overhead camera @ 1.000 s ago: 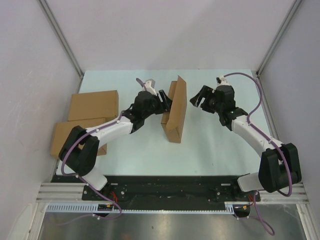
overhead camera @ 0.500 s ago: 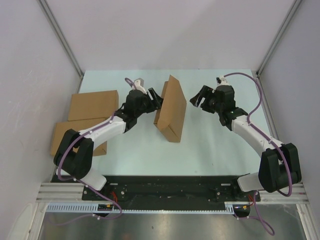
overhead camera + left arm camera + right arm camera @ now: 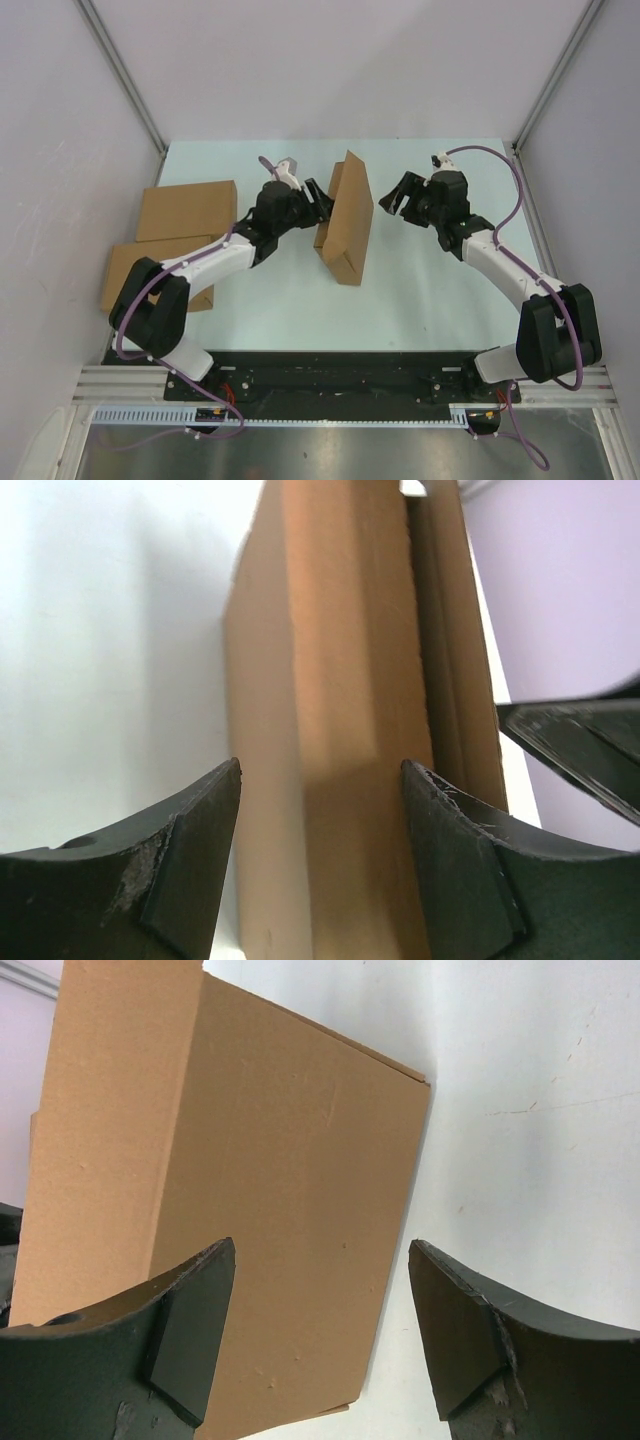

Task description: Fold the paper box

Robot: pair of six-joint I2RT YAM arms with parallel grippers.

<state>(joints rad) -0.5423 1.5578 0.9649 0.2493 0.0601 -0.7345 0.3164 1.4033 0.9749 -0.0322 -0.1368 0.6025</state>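
Position: plain brown cardboard paper box [image 3: 350, 215] stands on edge in the middle of the pale worktop [image 3: 430, 290], long axis far-to-near, between left gripper [image 3: 318, 198], just beside it, and right gripper [image 3: 393, 203], farther off; both jaws apart, empty.

In the left wrist view, the paper box [image 3: 340, 730] runs off the top and bottom edges. A dark wedge [image 3: 585, 745] at the right edge is blurred and cut off. In the right wrist view, the box's top is cropped, and a finger [image 3: 185, 1330] covers its lower corner. From above, the left gripper [image 3: 320, 202] is so near the box that contact cannot be told. The lower flat box [image 3: 125, 275] is partly covered by the upper flat box [image 3: 187, 210] and the left arm [image 3: 205, 262].
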